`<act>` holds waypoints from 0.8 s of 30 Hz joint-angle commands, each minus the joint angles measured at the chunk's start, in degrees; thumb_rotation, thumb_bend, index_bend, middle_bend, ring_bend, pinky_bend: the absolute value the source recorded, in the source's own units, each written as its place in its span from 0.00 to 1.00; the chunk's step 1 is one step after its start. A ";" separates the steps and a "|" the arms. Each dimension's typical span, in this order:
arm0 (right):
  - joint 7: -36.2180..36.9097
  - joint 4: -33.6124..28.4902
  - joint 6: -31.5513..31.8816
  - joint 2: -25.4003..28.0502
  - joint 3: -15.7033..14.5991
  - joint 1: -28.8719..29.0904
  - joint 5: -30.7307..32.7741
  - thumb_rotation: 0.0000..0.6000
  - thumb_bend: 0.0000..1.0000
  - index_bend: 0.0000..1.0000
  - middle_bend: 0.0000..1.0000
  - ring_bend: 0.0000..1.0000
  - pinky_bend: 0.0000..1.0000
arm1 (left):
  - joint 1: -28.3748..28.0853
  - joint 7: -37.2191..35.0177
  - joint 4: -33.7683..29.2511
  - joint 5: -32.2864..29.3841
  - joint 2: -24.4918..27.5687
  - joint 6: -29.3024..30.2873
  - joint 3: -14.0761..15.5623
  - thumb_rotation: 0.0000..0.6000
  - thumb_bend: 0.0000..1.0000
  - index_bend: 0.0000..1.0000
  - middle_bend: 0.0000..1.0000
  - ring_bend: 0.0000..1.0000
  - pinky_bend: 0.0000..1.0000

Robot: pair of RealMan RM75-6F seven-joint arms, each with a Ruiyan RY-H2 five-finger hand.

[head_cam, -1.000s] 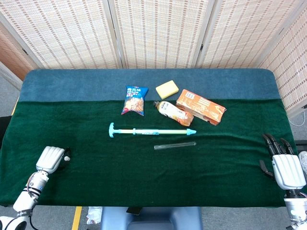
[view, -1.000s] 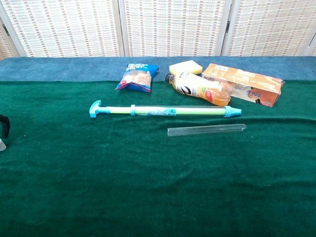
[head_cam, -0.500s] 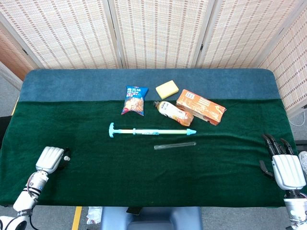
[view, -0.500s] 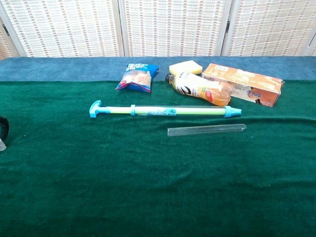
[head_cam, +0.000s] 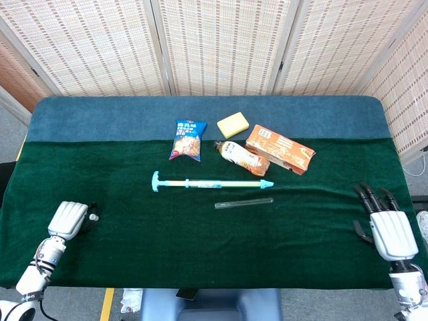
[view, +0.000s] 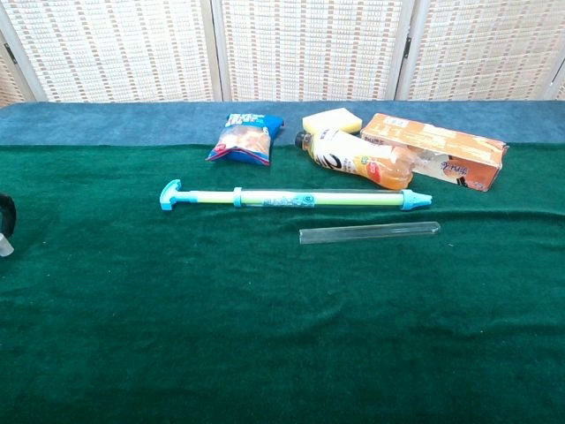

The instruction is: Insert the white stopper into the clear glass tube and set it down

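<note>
The clear glass tube (head_cam: 244,202) lies on its side on the green cloth just in front of the syringe; the chest view shows the tube (view: 369,232) right of centre. My left hand (head_cam: 69,220) sits at the table's near left edge, fingers curled, pinching a small white stopper (head_cam: 94,217) at its fingertips. The chest view catches only the edge of that hand (view: 5,219) and the stopper (view: 4,247) at the left border. At the near right edge my right hand (head_cam: 384,224) hovers with fingers spread, holding nothing, far from the tube.
A long teal-and-green syringe (head_cam: 211,182) lies behind the tube. Further back sit a blue snack bag (head_cam: 188,139), a yellow sponge (head_cam: 233,124), an orange drink bottle (head_cam: 243,158) and an orange carton (head_cam: 280,148). Woven screens stand behind the table.
My right hand has moved a little forward and to the left over the cloth. My left hand has barely shifted. The tube lies where it was.
</note>
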 commanded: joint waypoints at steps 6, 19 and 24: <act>-3.37 -4.43 -12.04 -0.52 1.97 9.14 -0.40 1.00 0.45 0.16 0.48 0.67 0.56 | 0.35 -2.02 -5.71 1.70 3.79 2.88 -0.58 1.00 0.50 0.59 0.97 0.87 0.78; -13.97 1.98 -32.46 -14.90 6.87 25.35 14.07 1.00 0.45 0.27 0.84 1.00 0.97 | 2.07 0.23 -11.54 2.62 7.14 5.13 0.57 1.00 0.50 0.59 0.97 0.87 0.78; -16.21 6.20 -35.31 -19.50 7.38 29.15 18.17 1.00 0.45 0.27 0.87 1.00 1.00 | 2.37 0.79 -12.21 2.37 7.45 4.96 0.81 1.00 0.50 0.59 0.97 0.87 0.78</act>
